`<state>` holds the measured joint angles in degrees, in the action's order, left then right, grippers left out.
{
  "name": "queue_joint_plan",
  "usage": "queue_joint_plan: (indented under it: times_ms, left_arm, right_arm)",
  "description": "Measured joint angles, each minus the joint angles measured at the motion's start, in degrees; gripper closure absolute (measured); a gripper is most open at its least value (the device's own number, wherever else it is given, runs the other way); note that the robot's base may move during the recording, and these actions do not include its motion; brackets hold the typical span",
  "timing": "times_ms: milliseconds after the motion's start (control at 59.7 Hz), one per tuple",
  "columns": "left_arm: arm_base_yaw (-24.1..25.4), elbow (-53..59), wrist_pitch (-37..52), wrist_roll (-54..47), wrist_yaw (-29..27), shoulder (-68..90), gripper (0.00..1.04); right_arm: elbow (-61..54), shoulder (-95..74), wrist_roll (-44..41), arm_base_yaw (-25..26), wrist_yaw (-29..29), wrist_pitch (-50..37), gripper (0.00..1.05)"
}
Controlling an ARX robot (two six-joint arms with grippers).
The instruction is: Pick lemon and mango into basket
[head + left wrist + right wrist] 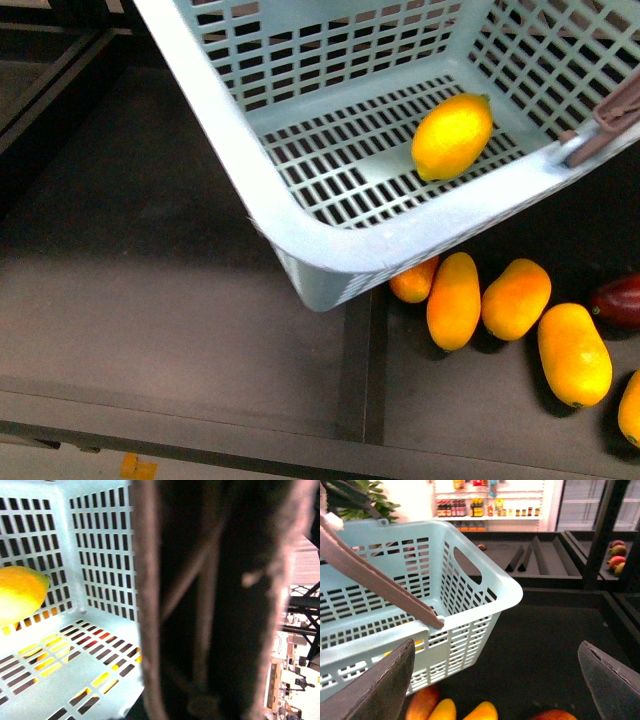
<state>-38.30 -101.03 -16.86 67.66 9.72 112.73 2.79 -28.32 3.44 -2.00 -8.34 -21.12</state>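
Note:
The pale teal basket (230, 130) hangs tilted above the dark shelf. The yellow lemon (452, 135) lies on its slotted floor and also shows in the left wrist view (20, 597). A brown basket handle (150, 605) fills the left wrist view, close and blurred. My left gripper is shut on the basket and its fingers do not show clearly. My right gripper (497, 690) is open and empty beside the basket's corner (470, 605), above the fruit. A red-orange mango (422, 702) lies just under the basket, half hidden in the front view (413, 282).
Yellow-orange mangoes (453, 300) (515, 298) (574, 353) lie on the shelf below the basket, with a dark red one (618, 300) at the right. A shelf divider (355, 370) runs forward. A black post (602, 530) stands at the right.

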Motion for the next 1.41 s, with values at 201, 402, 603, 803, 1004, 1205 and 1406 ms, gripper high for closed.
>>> queue_joint_plan:
  times_ms: [201,402,603,803,1004,1205,1406]
  left_arm:
    - [-1.1,0.0,0.0,0.3,1.0,0.0,1.01]
    - [-0.8,0.0,0.0,0.5,0.5,0.0,1.01]
    - [-0.6,0.0,0.0,0.0,-0.1,0.0,1.01]
    - [-0.7,0.0,0.0,0.2,0.6,0.0,1.01]
    - [-0.7,0.0,0.0,0.1,0.4,0.0,1.01]
    - [-0.7,0.0,0.0,0.1,0.4,0.0,1.01]
    - [-0.7,0.0,0.0,0.1,0.4,0.0,1.01]
  right_arm:
    - [10.7,-13.2,8.4,11.6,-10.2,8.6,0.09]
    - [19.0,-33.7,9.5,27.5,3.5,-1.7,0.09]
    - [24.7,-57.3,12.1,33.4,7.6,-8.6,0.09]
    - [33.7,-81.4,20.1,32.9,9.8,-10.5,0.09]
    - [42.7,-96.2,30.4,27.5,8.9,-7.5,0.09]
    - [48.0,-100.3,35.6,23.5,8.7,-6.1,0.09]
    - [51.0,-103.9,41.9,21.5,9.6,-5.2,0.09]
